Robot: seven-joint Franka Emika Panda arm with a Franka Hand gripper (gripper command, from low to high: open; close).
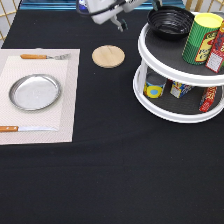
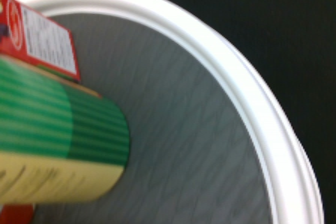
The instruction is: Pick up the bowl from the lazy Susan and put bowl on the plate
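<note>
Exterior view, left to right. The plate (image 1: 35,92) lies bare on a pale mat (image 1: 65,125) at the left of the counter (image 1: 110,175), a fork (image 1: 42,57) above it and a knife (image 1: 25,129) below. A wooden disc (image 1: 108,56) rests near the middle, toward the top. The claw (image 1: 120,22) hangs at the top edge, above and just right of the disc, holding nothing; its fingers are spread. At right stands the lazy Susan (image 1: 165,112). The bowl (image 1: 170,22) sits on its upper tier, at the tier's left, beside a green and yellow can (image 1: 201,37); small packets occupy the lower shelf. The bowl is not yet lifted.

Wrist view: the white rim of the lazy Susan (image 2: 255,115), its grey shelf and the can (image 2: 60,150) close by (no bowl visible here).

Handling, as a judgement: the bowl looks rigid, glossy and probably slick, likely light, possibly breakable. Its thin rim offers the only narrow hold, best on the side away from the can.
</note>
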